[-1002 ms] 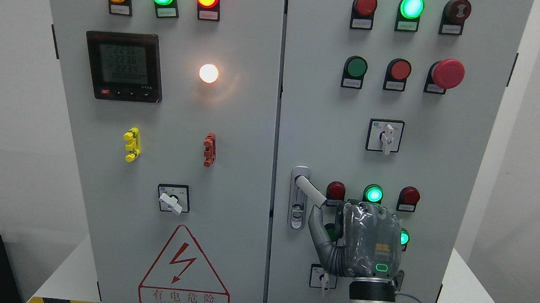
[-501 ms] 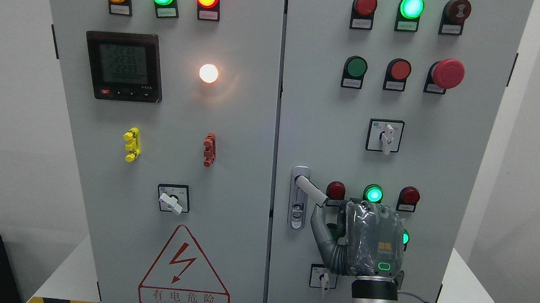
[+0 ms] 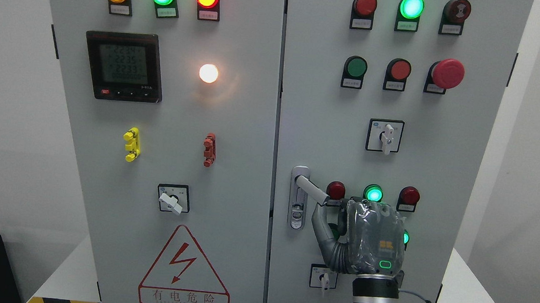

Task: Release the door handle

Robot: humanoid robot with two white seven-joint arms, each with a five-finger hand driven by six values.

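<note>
Right hand [image 3: 366, 238] was raised in front of the right-hand door [image 3: 322, 102] of the grey cabinet, its back toward my camera, my arm coming up from the bottom edge right of the middle. My thumb [image 3: 322, 228] stood out to the left, curving upward, and its tip lay just under the free end of the door handle [image 3: 313, 189]. Whether it touched the handle I could not tell. My other fingers were folded over behind the top of the palm (the palm itself hid them from me), so I could not see whether they pressed on anything; nothing showed wrapped inside them.

That handle was a pale lever sticking out from its chrome lock plate [image 3: 298, 197] near the door's left edge, slanting down and to the right, with its tip ending just beside the lower red lamp [image 3: 336, 190]. I judged that it was turned out of its resting line along the plate.

By my reckoning the turning was still under way: the lever sat bare along all its visible length, with no finger round it. What remained, as I saw it, was to keep pushing the lever round with the thumb without brushing the small rotary switch [image 3: 323, 277] just beside my wrist
</note>
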